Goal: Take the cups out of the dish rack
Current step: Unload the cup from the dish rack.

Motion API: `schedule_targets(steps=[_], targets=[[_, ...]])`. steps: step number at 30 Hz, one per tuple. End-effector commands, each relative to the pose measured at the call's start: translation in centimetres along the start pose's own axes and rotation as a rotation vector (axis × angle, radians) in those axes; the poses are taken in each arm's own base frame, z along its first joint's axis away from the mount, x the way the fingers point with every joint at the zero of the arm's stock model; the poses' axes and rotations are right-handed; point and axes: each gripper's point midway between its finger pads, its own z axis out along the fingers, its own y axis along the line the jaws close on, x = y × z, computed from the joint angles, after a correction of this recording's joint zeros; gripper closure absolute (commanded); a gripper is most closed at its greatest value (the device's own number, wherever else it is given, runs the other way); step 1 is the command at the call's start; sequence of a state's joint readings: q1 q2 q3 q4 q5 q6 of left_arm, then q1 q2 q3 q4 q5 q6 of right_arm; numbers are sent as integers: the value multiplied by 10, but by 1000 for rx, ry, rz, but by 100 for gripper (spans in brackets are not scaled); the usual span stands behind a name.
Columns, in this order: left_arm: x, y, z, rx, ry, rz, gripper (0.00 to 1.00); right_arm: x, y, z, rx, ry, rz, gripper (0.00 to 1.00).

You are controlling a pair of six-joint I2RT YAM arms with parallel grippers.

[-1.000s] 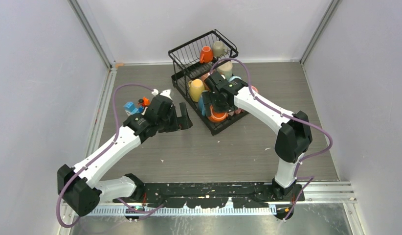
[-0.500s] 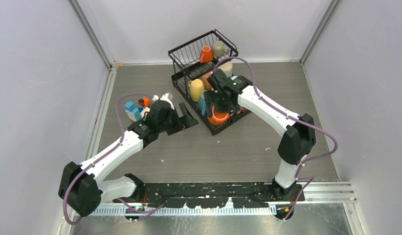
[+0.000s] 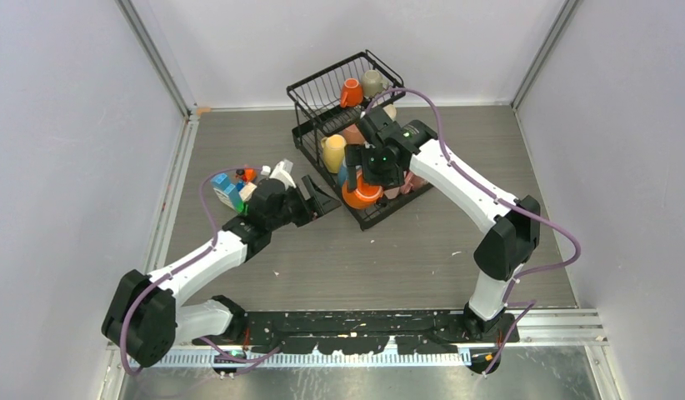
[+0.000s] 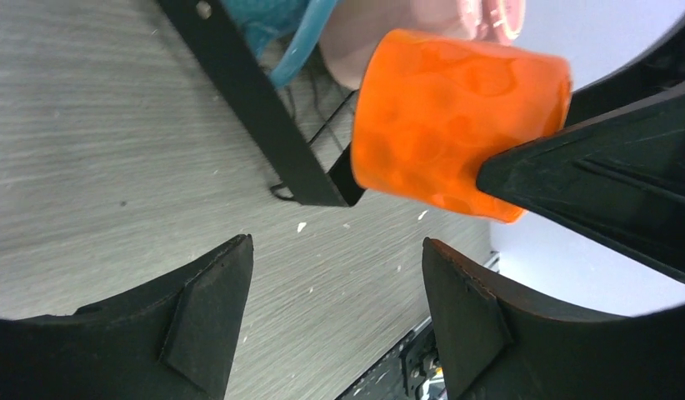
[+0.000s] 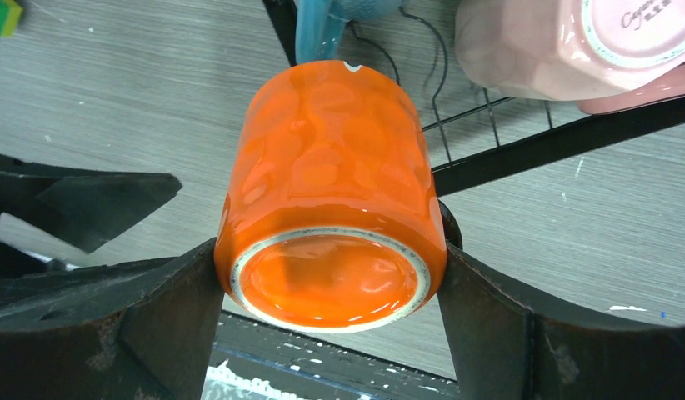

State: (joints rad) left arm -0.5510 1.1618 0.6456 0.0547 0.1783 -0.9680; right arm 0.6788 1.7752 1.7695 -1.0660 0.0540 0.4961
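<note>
The black wire dish rack (image 3: 316, 87) stands at the back centre. Its upper basket holds an orange cup (image 3: 351, 92) and a beige cup (image 3: 372, 82). A yellow cup (image 3: 333, 152), a light blue cup (image 3: 345, 176) and pink cups (image 3: 412, 182) sit in the lower tray. My right gripper (image 3: 362, 185) is shut on another orange cup (image 5: 331, 167), held by its base and tilted over the rack's front corner (image 5: 522, 150). My left gripper (image 4: 335, 308) is open and empty, well above the table just left of that cup (image 4: 447, 125).
Small blue and orange block-like items (image 3: 231, 185) lie on the table left of my left wrist. The rack's black frame bar (image 4: 256, 100) runs just beyond my left fingers. Grey walls close the table in on three sides.
My right gripper has lifted the orange cup up out of the lower tray. My left gripper has moved right toward the rack's front corner, and its jaws have narrowed a little.
</note>
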Motion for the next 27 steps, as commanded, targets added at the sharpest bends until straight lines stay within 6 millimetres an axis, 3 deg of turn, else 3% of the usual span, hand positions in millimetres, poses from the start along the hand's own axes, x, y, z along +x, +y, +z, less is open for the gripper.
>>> schedule_targets(steps=[1,8,17,20,27], targets=[[-27,-39,-2,202,-109,11,26,-28,26,-41,-166,-84,66,54],[-39,-46,-7,308,-178,-12,29,-40,44,-57,-316,-68,127,53],[-57,-71,-15,464,-239,4,32,-48,64,-72,-470,-37,171,53],[-61,-72,-17,492,-254,-3,32,-51,68,-77,-510,-30,184,53],[-69,-96,-30,608,-253,-10,33,-52,71,-85,-606,-7,232,53]])
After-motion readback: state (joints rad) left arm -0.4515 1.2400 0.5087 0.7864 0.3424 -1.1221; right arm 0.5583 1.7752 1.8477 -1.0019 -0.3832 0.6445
